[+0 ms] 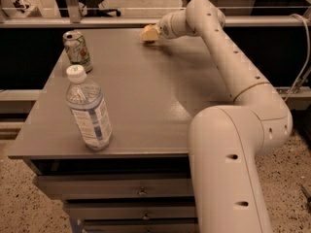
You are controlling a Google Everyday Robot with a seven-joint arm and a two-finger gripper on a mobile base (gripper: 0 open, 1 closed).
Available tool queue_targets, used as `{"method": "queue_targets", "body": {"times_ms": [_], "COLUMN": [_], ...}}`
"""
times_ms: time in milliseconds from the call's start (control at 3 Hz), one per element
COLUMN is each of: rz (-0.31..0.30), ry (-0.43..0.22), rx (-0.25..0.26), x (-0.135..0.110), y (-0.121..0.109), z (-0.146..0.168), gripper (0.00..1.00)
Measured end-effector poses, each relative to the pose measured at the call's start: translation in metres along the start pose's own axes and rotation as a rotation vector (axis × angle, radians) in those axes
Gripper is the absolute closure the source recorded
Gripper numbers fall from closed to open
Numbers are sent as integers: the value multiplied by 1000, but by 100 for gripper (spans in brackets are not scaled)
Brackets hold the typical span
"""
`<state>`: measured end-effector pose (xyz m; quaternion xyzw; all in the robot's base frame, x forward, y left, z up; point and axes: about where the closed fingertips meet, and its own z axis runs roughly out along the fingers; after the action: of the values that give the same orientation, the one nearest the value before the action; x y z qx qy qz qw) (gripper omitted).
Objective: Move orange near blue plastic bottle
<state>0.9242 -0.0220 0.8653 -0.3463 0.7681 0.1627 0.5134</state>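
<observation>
The blue plastic bottle [88,108] stands upright near the table's front left, clear with a white cap and a white-and-blue label. My gripper [148,33] is low over the table's far edge, right of centre, far behind and to the right of the bottle. Part of the orange shows at the gripper's fingers.
A silver-green soda can [77,50] stands at the far left, behind the bottle. The grey table [146,96] has drawers below its front edge. A rail [97,22] runs behind the table. My arm's large near links [233,154] overhang the table's front right corner.
</observation>
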Motion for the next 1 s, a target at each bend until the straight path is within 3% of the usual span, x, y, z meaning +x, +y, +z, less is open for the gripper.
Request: {"method": "queue_targets", "body": {"times_ms": [333, 667, 1000], "rz": [8, -1, -34], "ry": [-46, -139, -195], "rx": [3, -27, -92], "x": [-9, -31, -47], "y": [-3, 5, 27], "z": [-10, -36, -77], "gripper": [64, 88, 100]}}
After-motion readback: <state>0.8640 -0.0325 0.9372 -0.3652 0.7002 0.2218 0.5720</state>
